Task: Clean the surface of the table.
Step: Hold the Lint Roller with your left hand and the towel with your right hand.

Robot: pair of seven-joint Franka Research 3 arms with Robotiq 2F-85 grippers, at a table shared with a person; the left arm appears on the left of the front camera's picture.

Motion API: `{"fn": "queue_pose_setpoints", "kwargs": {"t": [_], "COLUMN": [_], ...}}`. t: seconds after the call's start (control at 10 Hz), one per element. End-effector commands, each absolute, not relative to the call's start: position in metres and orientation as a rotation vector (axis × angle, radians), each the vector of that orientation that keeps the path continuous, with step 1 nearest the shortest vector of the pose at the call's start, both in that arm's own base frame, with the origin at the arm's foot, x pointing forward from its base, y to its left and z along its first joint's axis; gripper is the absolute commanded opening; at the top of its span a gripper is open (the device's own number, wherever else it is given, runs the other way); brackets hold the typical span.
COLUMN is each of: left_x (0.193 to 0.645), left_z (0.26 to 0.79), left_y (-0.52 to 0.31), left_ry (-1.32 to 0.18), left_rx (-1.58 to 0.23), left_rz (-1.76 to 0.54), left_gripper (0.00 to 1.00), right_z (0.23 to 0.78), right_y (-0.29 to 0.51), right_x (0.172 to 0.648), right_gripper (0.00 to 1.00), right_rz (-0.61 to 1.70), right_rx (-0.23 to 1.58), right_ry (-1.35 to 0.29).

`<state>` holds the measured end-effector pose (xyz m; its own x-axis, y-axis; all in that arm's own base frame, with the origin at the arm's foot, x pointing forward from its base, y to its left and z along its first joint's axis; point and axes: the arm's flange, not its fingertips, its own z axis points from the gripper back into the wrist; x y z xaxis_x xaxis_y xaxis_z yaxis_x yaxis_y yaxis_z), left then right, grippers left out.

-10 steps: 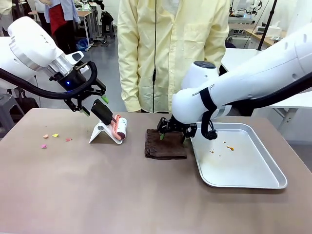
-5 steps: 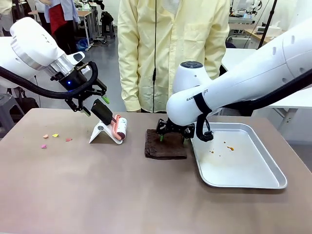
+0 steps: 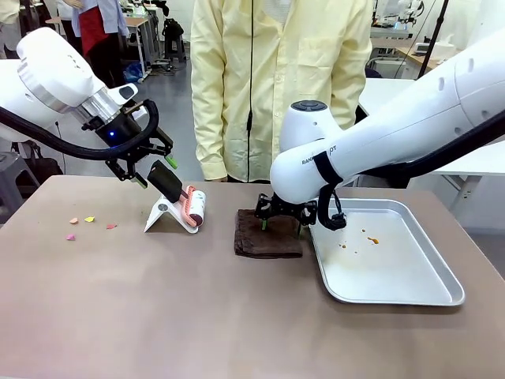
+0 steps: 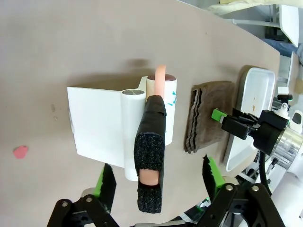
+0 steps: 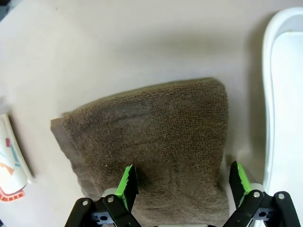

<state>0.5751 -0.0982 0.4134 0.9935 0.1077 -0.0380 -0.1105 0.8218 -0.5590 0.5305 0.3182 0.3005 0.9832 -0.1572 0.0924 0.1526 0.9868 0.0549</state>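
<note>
One table [image 3: 158,316]; one lint roller [image 3: 193,207]; left of the roller four small coloured scraps [image 3: 89,219]; right of it one folded brown cloth [image 3: 264,241] and one silver tray [image 3: 394,268].

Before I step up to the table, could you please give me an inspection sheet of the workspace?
Surface: table, matte brown, with small coloured scraps near its left end.
Job's things: lint roller resting on a white stand; folded brown cloth to its right.
Clutter: metal tray right of the cloth, a few orange crumbs inside.
Jaws: left gripper open, astride the roller's black handle; right gripper open, tips down at the cloth.
Cables: black cable looped along the left arm; another by the right gripper.
Surroundings: person in a yellow coat at the far edge; other tables behind.
</note>
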Motion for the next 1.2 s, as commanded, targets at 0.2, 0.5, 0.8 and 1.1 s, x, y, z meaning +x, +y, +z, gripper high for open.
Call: {"fn": "queue_pose_setpoints", "kwargs": {"t": [0.2,0.5,0.8,1.1], "left_x": [0.578,0.577,0.574,0.567], "left_z": [0.414,0.413,0.413,0.415], "left_y": [-0.098,-0.098,-0.099,-0.098], "left_ry": [-0.006,-0.029,-0.034,-0.046], "left_rx": [-0.59,-0.587,-0.582,-0.59], "left_rz": [0.081,0.096,0.101,0.086], "left_gripper": [0.0,0.02,0.0,0.0], "right_z": [0.3,0.299,0.298,0.297], "right_y": [0.323,0.321,0.324,0.323], "right_x": [0.529,0.525,0.521,0.517], "right_gripper": [0.15,0.0,0.0,0.0], "right_rz": [-0.15,-0.132,-0.095,-0.099], "right_rx": [0.023,0.042,0.044,0.055], "right_ry": [-0.107,-0.095,-0.095,-0.092]}}
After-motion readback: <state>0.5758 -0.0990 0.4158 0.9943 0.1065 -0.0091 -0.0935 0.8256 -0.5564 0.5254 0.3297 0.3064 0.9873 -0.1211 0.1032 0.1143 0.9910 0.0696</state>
